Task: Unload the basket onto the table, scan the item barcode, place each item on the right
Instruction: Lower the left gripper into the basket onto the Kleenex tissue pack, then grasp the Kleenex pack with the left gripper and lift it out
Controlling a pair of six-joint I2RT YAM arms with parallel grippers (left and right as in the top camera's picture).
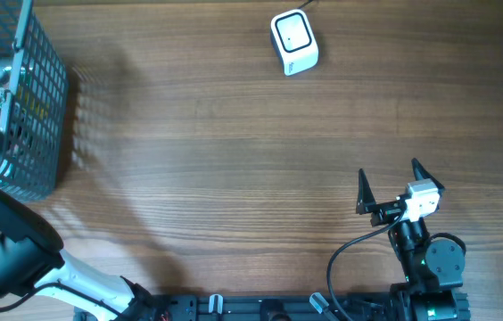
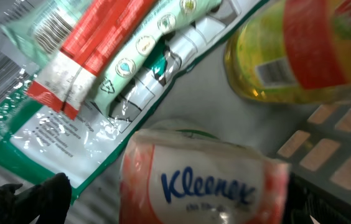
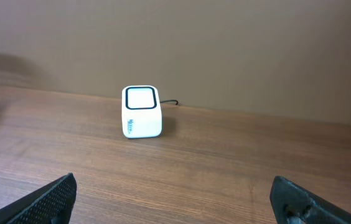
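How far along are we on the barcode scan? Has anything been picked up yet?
Early stage. Done: the left gripper is down in the basket, right over the tissue pack. In hand: nothing; its jaws are open around the pack, not closed on it. Left: grip an item, carry it to the scanner and show its barcode. The right gripper sits open and empty.

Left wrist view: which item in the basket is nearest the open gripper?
The Kleenex tissue pack, pink and white with blue lettering, centred in the left gripper. The yellow bottle and the green-and-white pouch lie farther off.
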